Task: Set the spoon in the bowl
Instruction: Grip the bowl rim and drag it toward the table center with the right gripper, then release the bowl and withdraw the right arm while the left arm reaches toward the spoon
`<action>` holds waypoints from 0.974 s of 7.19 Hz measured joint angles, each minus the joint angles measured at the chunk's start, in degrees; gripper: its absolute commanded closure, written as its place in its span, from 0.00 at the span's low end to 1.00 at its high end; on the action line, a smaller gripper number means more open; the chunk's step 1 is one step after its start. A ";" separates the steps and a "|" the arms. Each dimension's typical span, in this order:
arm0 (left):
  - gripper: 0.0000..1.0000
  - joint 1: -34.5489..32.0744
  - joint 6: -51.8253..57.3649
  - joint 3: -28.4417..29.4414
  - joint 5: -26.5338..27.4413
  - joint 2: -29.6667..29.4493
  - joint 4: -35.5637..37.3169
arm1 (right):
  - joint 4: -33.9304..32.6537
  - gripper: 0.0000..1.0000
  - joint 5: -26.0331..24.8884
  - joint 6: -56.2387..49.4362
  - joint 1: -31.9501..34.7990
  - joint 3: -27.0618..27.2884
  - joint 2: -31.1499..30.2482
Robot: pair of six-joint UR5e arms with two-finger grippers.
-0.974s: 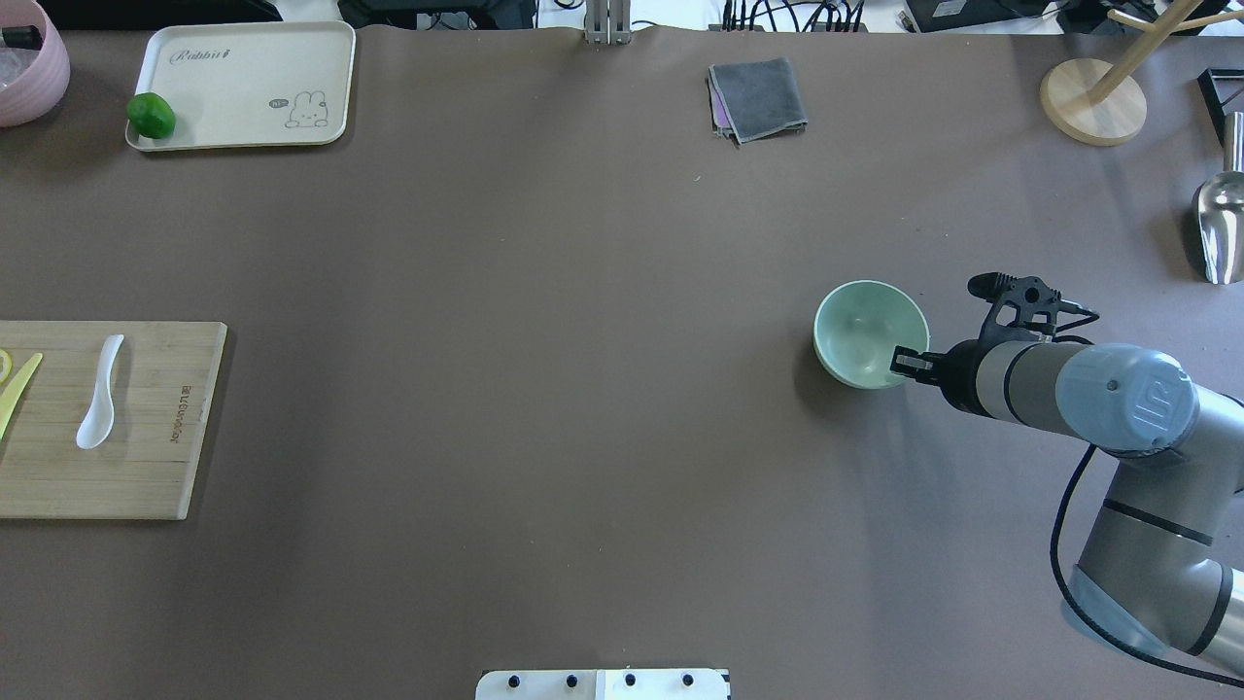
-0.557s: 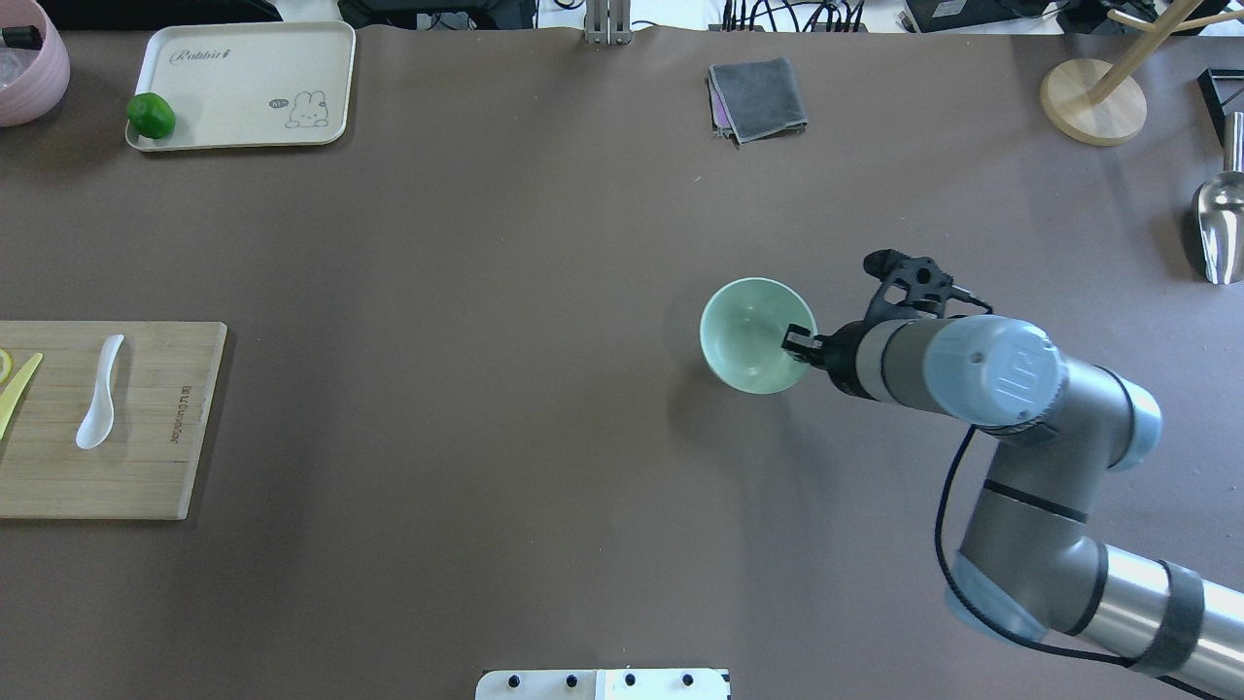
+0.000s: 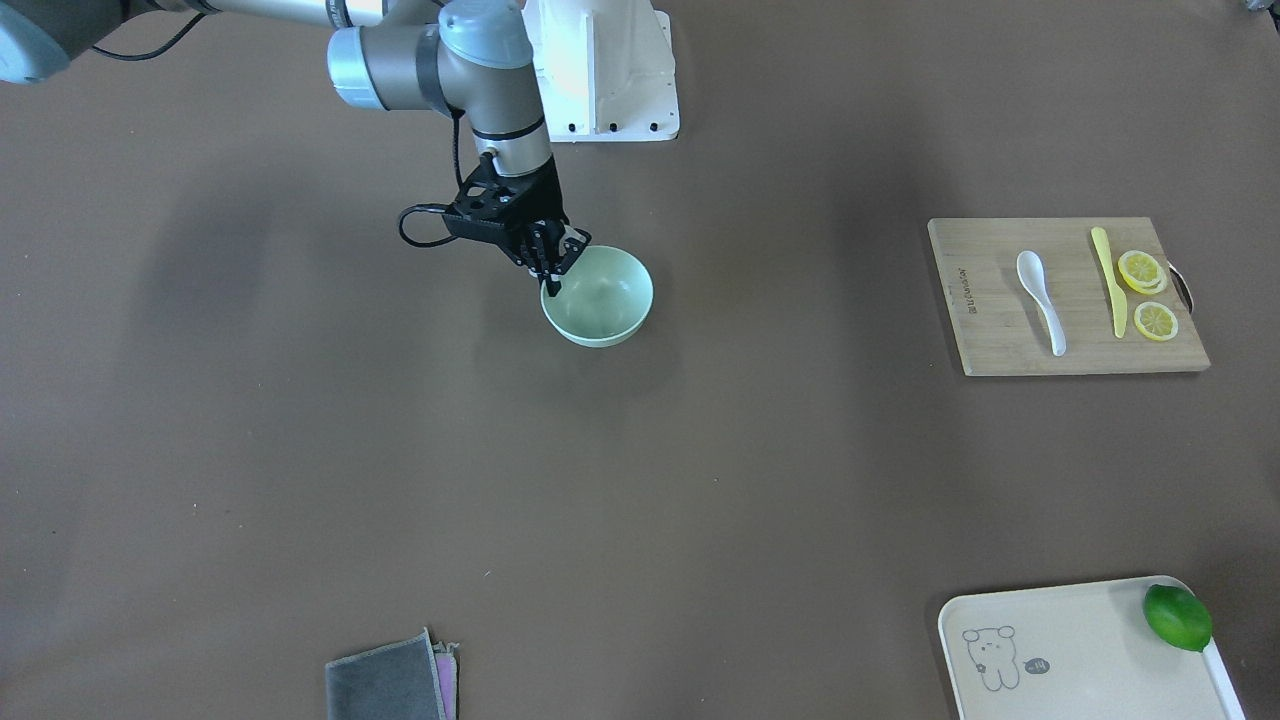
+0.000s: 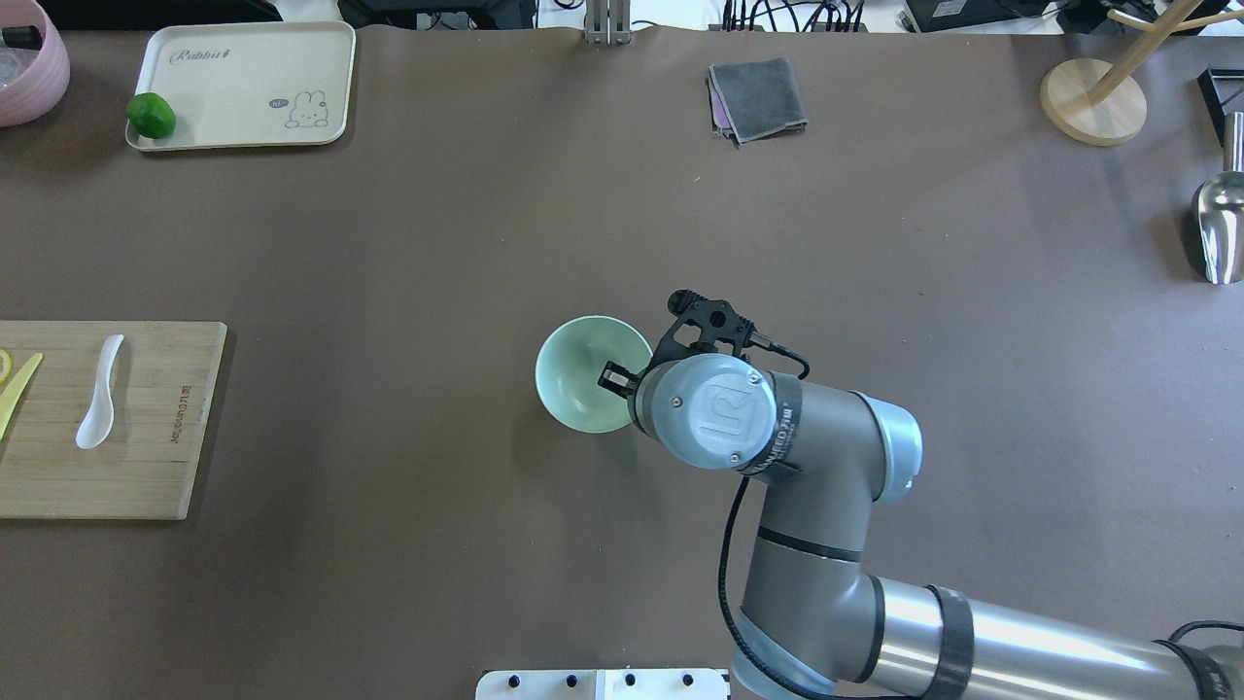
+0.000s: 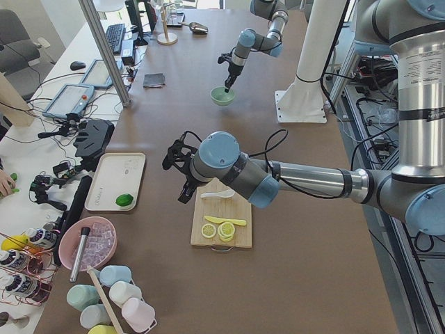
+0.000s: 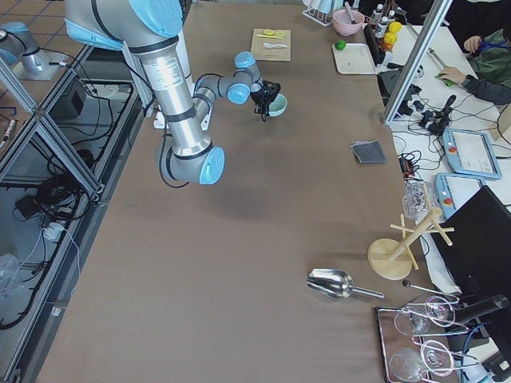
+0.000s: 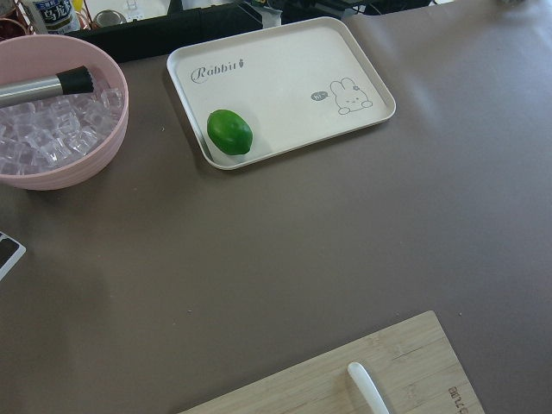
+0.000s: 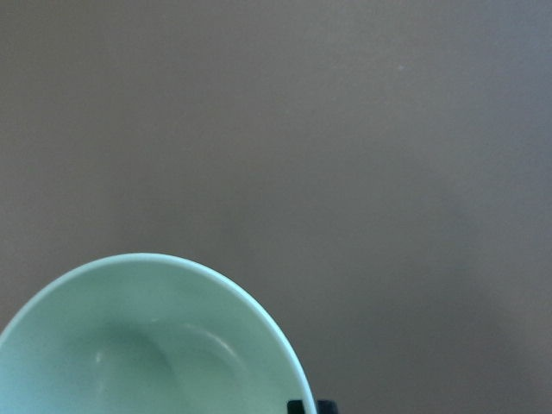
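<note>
The pale mint-green bowl (image 4: 578,374) is near the table's middle; it also shows in the front view (image 3: 605,300) and the right wrist view (image 8: 147,345). My right gripper (image 4: 612,377) is shut on the bowl's right rim, one finger inside and one outside (image 3: 553,278). The white spoon (image 4: 100,394) lies on a wooden cutting board (image 4: 146,467) at the far left, seen also in the front view (image 3: 1040,288) and the left wrist view (image 7: 369,390). My left gripper (image 5: 182,174) hovers beside the board near the spoon (image 5: 219,195); it is open.
A yellow plastic knife (image 3: 1108,280) and lemon slices (image 3: 1140,270) share the board. A cream tray (image 4: 243,58) with a lime (image 4: 151,115) and a pink ice bowl (image 7: 52,121) stand at the back left. A grey cloth (image 4: 758,97), wooden stand (image 4: 1093,102) and metal scoop (image 4: 1220,228) are further right.
My right arm has carried the bowl from the right side of the table leftward to near the middle, gripper still shut on its rim. The spoon has not moved.
</note>
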 measured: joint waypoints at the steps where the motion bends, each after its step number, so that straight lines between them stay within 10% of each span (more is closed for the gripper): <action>1: 0.01 0.22 -0.25 -0.02 0.00 0.00 -0.13 | -0.44 0.01 -0.66 0.64 -0.43 -2.58 2.33; 4: 0.01 1.09 -7.77 -0.14 0.07 0.05 -0.99 | -2.41 0.00 -0.48 -2.44 1.92 -0.91 3.55; 7: 0.01 11.04 -30.42 -0.29 4.26 2.33 -9.85 | -11.50 0.00 15.15 -18.61 15.80 13.06 -2.33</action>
